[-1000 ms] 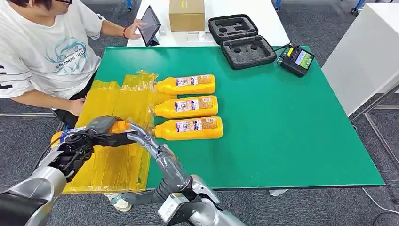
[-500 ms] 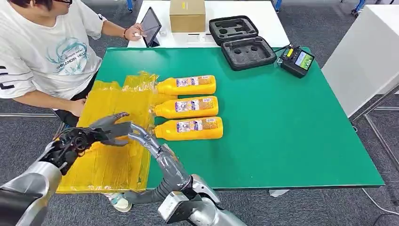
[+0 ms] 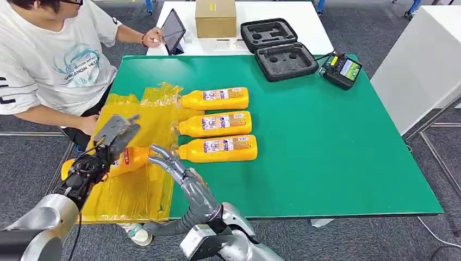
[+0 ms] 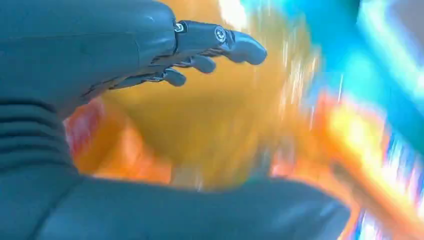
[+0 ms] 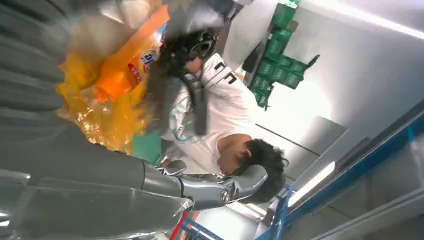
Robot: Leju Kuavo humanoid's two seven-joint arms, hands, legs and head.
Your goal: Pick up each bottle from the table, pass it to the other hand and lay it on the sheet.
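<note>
The right hand [image 3: 166, 159] was held high over the near edge of the yellow sheet [image 3: 136, 187], fingers apart and holding nothing. Just beside it, the left hand [image 3: 117, 133] had lifted up and spread its fingers wide. Half a second before, it was down low against the orange bottle [image 3: 122, 161]. Now that bottle lay on its side on the sheet, under the raised hand and free of it. So this bottle looked put down, and that step seemed finished.

Farther back, three more orange bottles [image 3: 217, 123] lay in a row on the green table [image 3: 326, 147], right by the sheet's edge. They probably still needed picking up. A person [image 3: 49, 60] sat at the far left corner.
</note>
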